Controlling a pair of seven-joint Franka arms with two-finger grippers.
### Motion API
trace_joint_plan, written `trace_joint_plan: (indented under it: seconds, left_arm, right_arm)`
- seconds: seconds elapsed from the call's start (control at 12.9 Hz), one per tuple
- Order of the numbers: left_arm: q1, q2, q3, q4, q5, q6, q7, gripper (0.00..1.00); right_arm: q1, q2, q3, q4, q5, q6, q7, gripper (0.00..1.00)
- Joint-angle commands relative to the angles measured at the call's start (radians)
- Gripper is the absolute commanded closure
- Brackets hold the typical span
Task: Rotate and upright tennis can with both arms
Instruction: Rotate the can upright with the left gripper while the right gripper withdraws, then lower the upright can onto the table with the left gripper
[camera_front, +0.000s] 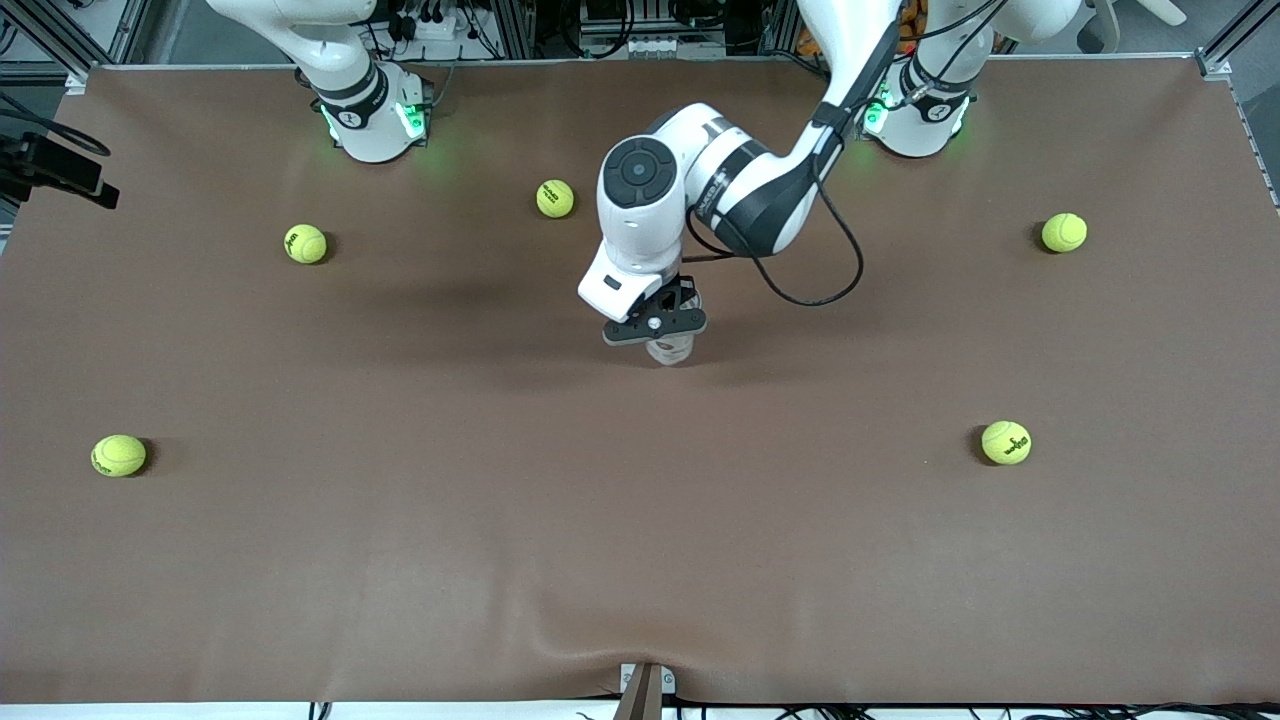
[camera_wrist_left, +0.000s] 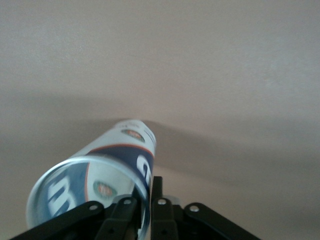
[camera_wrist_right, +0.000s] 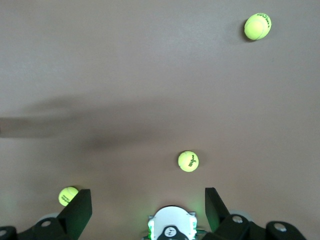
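The left gripper (camera_front: 668, 335) hung over the middle of the brown table (camera_front: 640, 560), its arm reaching in from the base at the left arm's end. Its fingers (camera_wrist_left: 131, 212) were drawn in on the silvery rim at the open top of the tennis can (camera_wrist_left: 102, 172), one finger outside the wall and the other seemingly inside the mouth. From the front camera only the can's lower part showed, directly under the gripper. In the left wrist view the can was a clear tube with a white, dark-blue and red label, a large white letter on the blue band and a small round emblem on the white. It stood on end on the table, its closed base down. Whether it was fully plumb could not be told.

The right gripper (camera_wrist_right: 148, 210) was at the left edge of the front camera's sight, its arm waiting high above its green-lit base (camera_wrist_right: 172, 227), the jaws standing wide apart and holding nothing.

Five tennis balls lay well apart from the can:
- two nearer the front camera than the left gripper, one (camera_front: 1006, 442) toward the left arm's end and one (camera_front: 119, 455) toward the right arm's end;
- three farther from it (camera_front: 555, 198) (camera_front: 305, 243) (camera_front: 1064, 232).
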Motion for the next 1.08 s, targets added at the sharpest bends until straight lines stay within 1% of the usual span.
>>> trace_joint_plan:
  seconds: [0.0,0.08,0.15,0.23,0.31,0.39,0.54,0.7,0.85,0.93,1.01]
  left_arm:
    - [-0.016,0.058,0.012,0.037,0.03,-0.01,-0.001,0.78]
    - [-0.019,0.067,0.01,0.039,0.033,-0.002,-0.001,0.76]
    - [-0.023,0.066,0.01,0.04,0.033,0.0,-0.004,0.56]
    - [-0.023,0.053,0.01,0.04,0.033,-0.002,-0.005,0.18]
    - [-0.023,0.031,0.01,0.04,0.033,-0.003,-0.007,0.0]
    - [-0.02,0.012,0.01,0.04,0.024,-0.017,-0.011,0.0]
    - [-0.017,-0.043,0.01,0.039,0.021,-0.034,-0.011,0.0]
    - [-0.012,-0.097,0.017,0.04,0.024,-0.133,-0.007,0.0]
    - [0.008,-0.175,0.02,0.039,0.03,-0.209,-0.002,0.0]
    - [0.038,-0.21,0.02,0.039,0.031,-0.249,0.001,0.0]
    - [0.065,-0.245,0.018,0.039,0.033,-0.285,0.014,0.0]
  right_arm:
    - [-0.015,-0.015,0.007,-0.001,0.025,0.02,0.02,0.0]
    - [-0.017,-0.015,0.006,0.002,0.024,0.032,0.017,0.0]
    - [-0.017,-0.015,0.004,0.004,0.022,0.033,0.004,0.0]
    - [-0.017,-0.015,0.002,0.004,0.013,0.038,-0.018,0.0]
    - [-0.017,-0.012,0.004,0.006,-0.008,0.047,-0.033,0.0]
    - [-0.017,-0.012,0.004,0.015,-0.021,0.043,-0.038,0.0]
    - [-0.014,-0.008,0.005,0.019,-0.012,0.044,-0.036,0.0]
    - [0.011,-0.006,0.016,0.021,-0.03,0.049,-0.035,0.0]
    - [0.025,-0.005,0.016,0.021,-0.027,0.05,-0.038,0.0]
    - [0.031,-0.005,0.016,0.021,-0.047,0.049,-0.039,0.0]
    - [0.041,-0.005,0.016,0.021,-0.091,0.049,-0.039,0.0]
